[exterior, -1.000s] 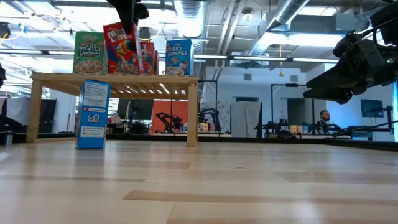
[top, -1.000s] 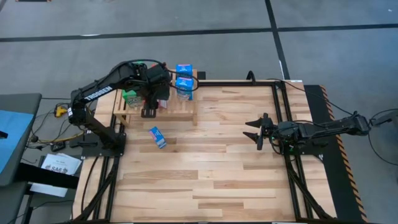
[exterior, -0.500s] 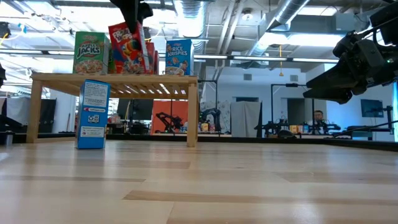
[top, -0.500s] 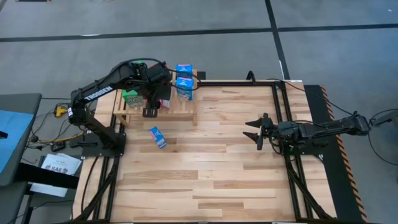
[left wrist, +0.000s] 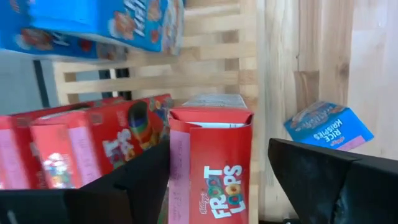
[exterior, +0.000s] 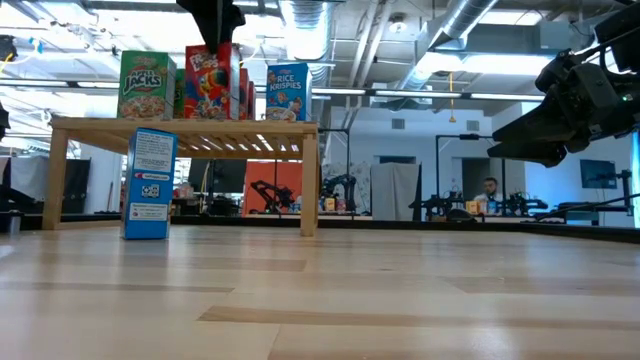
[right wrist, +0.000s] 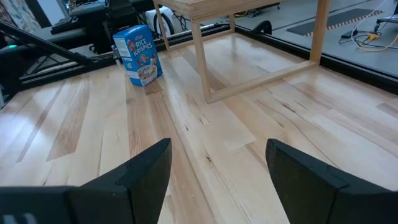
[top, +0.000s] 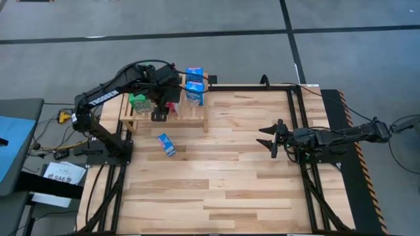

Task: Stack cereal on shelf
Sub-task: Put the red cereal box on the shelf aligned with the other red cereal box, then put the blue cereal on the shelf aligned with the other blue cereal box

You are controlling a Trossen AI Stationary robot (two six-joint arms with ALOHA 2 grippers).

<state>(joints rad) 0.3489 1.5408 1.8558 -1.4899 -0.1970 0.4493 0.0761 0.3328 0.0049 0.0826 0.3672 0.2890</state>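
left gripper [left wrist: 211, 180] just let go, fingers now spread either side of the red cardboard Froot Loops box [exterior: 212, 80]; it's gone from tilted to upright on the slatted wooden shelf [exterior: 185, 125]; right gripper [right wrist: 214, 165] idles open; blue Rice Krispies box [top: 166, 144] on the table looks next.

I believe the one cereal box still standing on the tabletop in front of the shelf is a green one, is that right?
Not quite: that box is blue, not green, as the low view shows. It does stand on the tabletop in front of the shelf.
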